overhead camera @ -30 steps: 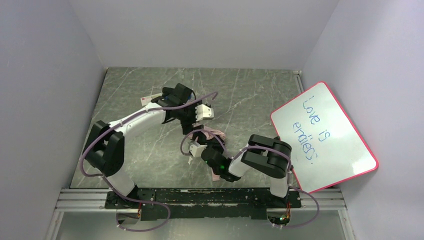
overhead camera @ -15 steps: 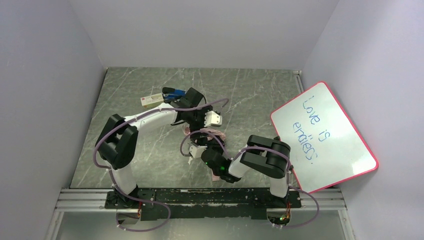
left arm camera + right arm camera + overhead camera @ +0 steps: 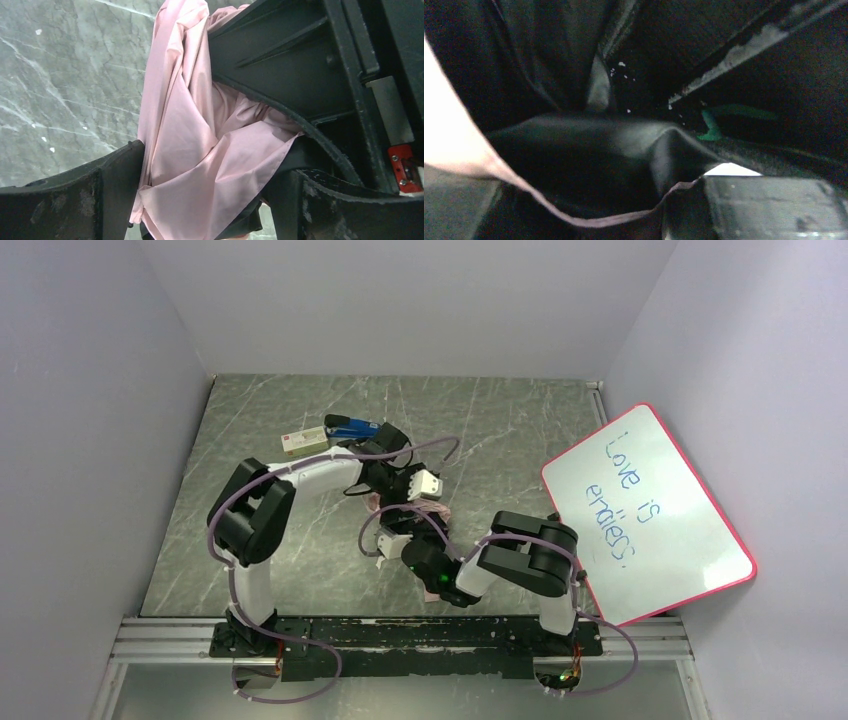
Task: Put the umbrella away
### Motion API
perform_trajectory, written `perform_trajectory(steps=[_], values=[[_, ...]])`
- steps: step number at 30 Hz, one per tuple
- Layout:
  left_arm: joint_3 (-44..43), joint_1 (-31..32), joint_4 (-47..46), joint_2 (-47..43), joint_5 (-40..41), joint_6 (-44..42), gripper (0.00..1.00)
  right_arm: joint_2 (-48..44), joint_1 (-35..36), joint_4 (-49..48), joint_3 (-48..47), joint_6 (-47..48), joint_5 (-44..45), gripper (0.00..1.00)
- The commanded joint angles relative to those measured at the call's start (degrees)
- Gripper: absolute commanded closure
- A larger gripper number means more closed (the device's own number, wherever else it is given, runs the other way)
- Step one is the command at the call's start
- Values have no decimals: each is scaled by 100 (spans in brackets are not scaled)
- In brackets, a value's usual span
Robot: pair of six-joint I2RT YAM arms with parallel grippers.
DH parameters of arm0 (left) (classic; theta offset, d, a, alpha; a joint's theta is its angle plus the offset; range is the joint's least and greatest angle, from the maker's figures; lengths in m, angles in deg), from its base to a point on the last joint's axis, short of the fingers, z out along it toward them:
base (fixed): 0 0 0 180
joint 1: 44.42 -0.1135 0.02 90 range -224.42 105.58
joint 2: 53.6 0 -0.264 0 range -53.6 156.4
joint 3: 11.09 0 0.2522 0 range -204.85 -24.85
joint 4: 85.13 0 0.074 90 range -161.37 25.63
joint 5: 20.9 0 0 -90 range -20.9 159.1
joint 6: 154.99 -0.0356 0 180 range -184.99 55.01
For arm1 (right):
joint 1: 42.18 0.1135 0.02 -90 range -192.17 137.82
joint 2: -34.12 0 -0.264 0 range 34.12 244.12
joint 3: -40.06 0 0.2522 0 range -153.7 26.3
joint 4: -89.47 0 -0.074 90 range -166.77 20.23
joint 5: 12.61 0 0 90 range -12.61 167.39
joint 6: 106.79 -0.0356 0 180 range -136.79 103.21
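Okay, my left gripper gapes wide around the umbrella. Whether my right gripper is clamped, I can't tell.

Locate the umbrella at the centre of the table. The left gripper stands at its far side, the right gripper at its near side. In the left wrist view, the umbrella fabric lies between the spread left fingers. Behind and to the left of the umbrella, find a small box with a small object just to its right. The whiteboard leans at the table's right edge, well apart from the umbrella.
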Motion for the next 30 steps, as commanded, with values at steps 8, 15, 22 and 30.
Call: perform_trajectory(steps=[8,15,22,30], values=[[468,-705,472,293,-958,-332,9,411,52,874,278,-352,-460,87],[505,-717,371,374,-812,-261,16,410,50,839,297,-355,-451,88],[602,-693,208,418,-598,-141,42,298,48,679,322,-316,-402,86],[722,-432,77,503,-145,147,72,24,51,406,410,-254,-342,76]])
